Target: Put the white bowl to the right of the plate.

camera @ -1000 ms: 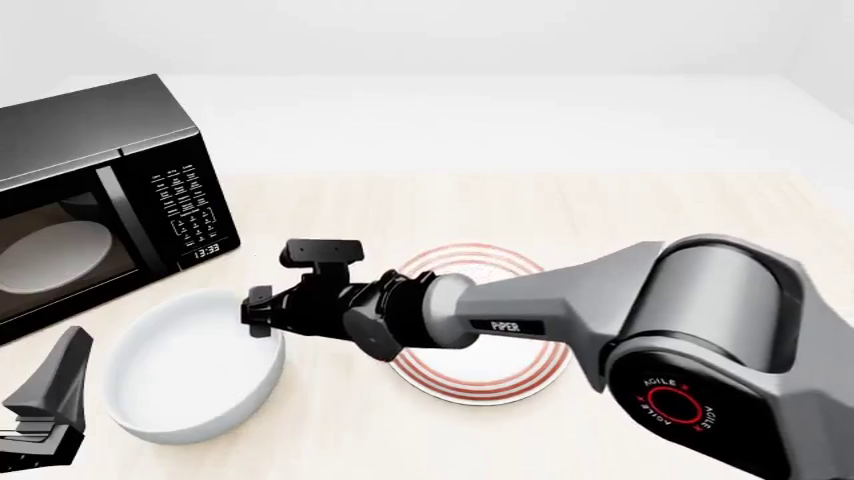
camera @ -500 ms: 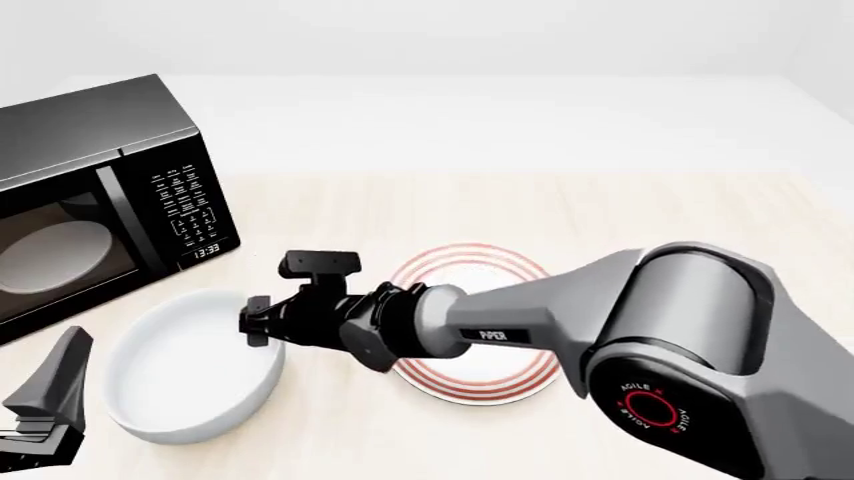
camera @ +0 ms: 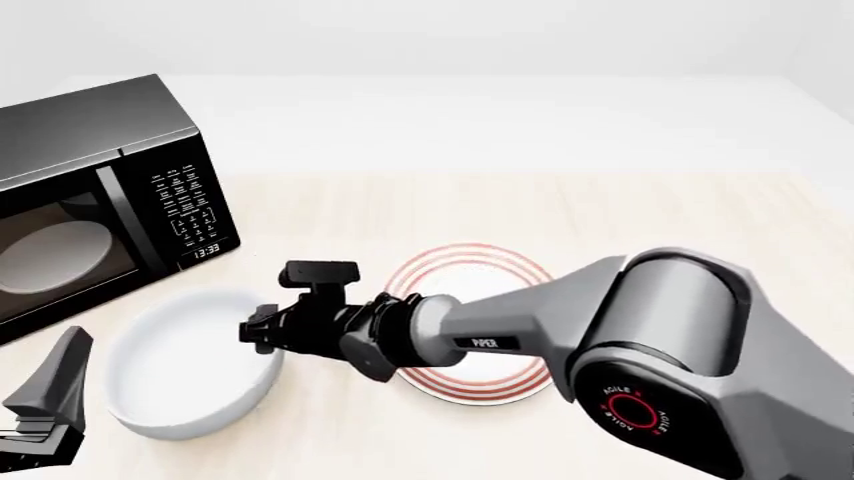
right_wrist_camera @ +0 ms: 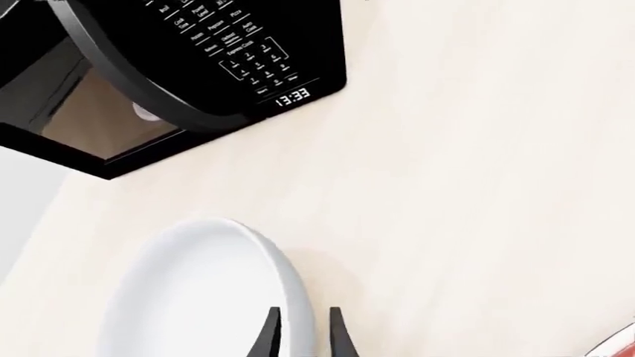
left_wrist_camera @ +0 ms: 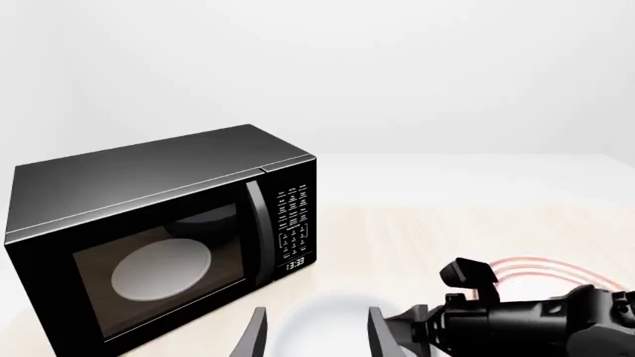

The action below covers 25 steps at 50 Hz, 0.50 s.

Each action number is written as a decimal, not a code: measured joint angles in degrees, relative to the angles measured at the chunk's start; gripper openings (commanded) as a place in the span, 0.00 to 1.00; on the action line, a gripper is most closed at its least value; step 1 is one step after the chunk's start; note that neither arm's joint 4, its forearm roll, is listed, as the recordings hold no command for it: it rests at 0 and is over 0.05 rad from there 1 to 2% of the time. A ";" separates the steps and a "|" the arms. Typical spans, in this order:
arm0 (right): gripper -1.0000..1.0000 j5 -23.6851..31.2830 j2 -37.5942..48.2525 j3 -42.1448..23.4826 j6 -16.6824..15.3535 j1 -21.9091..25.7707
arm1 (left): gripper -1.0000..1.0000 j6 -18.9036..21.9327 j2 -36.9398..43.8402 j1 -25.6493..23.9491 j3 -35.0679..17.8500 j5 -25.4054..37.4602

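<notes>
**Right gripper now at the bowl's rim**

Over the last second your right gripper (camera: 258, 333) has slid down and slightly left, from above the far-right rim of the white bowl (camera: 187, 365) to the rim itself. In the right wrist view its fingertips (right_wrist_camera: 269, 333) straddle the bowl's edge with a narrow gap, one finger inside the wall and one outside. The jaws look slightly apart, though you cannot tell from this angle whether they already pinch the rim. The bowl has not moved: it sits left of the plate (camera: 470, 330), so the task is barely started.

For room, the microwave (camera: 94, 200) stands close behind and left of the bowl, so lift before you swing. Your own right arm lies across the plate, and the bowl must pass over or around it. The table (camera: 641, 215) to the right of the plate is open and wide. The left gripper (left_wrist_camera: 315, 338) waits, jaws apart, at the near-left corner, near the bowl.
</notes>
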 measured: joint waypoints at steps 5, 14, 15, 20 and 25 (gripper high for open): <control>0.00 -1.26 0.25 0.12 2.53 0.28 | 1.00 0.00 0.00 0.00 0.00 0.00; 0.00 -1.56 0.35 -0.18 3.76 0.17 | 1.00 0.00 0.00 0.00 0.00 0.00; 0.00 -1.40 0.21 -0.27 3.66 0.08 | 1.00 0.00 0.00 0.00 0.00 0.00; 0.00 -0.50 -0.94 -0.23 2.98 -0.25 | 1.00 0.00 0.00 0.00 0.00 0.00; 0.00 0.45 -2.92 0.26 1.94 -0.82 | 1.00 0.00 0.00 0.00 0.00 0.00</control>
